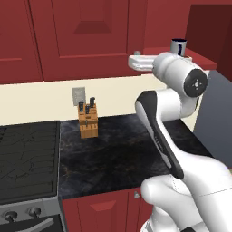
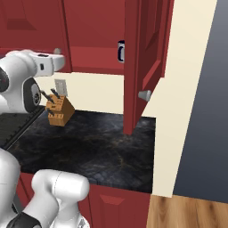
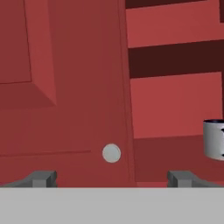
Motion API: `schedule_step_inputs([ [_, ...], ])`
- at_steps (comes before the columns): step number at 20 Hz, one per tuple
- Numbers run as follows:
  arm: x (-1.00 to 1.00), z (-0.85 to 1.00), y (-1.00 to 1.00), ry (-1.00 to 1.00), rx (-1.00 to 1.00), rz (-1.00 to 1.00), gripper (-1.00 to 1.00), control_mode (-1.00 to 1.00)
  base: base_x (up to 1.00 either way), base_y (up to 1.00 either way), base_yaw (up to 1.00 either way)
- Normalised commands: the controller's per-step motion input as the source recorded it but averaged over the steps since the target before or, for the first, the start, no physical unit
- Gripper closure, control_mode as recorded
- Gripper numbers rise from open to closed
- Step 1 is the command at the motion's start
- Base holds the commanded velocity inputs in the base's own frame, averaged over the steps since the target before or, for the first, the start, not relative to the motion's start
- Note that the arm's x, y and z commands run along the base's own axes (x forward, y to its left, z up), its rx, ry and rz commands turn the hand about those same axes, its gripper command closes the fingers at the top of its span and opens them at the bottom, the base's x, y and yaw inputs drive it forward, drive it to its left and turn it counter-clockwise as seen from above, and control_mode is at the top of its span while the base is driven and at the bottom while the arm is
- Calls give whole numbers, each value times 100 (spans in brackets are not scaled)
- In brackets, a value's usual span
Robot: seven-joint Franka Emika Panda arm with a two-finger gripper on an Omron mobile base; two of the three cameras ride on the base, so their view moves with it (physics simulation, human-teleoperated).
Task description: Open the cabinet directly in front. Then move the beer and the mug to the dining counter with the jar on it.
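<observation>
The red cabinet has its left door [image 3: 65, 87] shut, with a round silver knob [image 3: 111, 153] low at its edge. Its right door [image 2: 141, 58] stands swung out towards me, knob [image 2: 144, 95] at its edge. On the red inner shelf [image 3: 175, 151] stands the white-grey mug [image 3: 214, 139], half behind the open door. My gripper [image 3: 113, 179] is open and empty, just in front of the shut door's knob, left of the mug. The hand [image 1: 136, 62] is raised at shelf height. The beer, the jar and the dining counter are out of view.
Below the cabinet lies a black marbled worktop [image 1: 118, 154] with a wooden knife block [image 1: 88, 120] at the back. A stove [image 1: 27, 158] sits to its left. A grey wall [image 2: 200, 111] and wood floor [image 2: 187, 213] are at the right.
</observation>
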Motion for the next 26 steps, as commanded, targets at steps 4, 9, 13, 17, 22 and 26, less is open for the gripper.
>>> schedule_step_inputs([
  [4,52,-3,1,3,0,0,-100,-100,0,0,0],
  [9,55,-12,4,6,0,0,-100,-100,0,0,0],
  [13,57,-19,10,8,0,0,-100,-100,0,0,0],
  [17,79,-8,13,7,0,0,-100,-100,0,0,0],
  [22,90,-15,7,3,0,0,-100,-100,0,0,0],
  [26,85,-33,3,0,0,0,-100,-100,0,0,0],
])
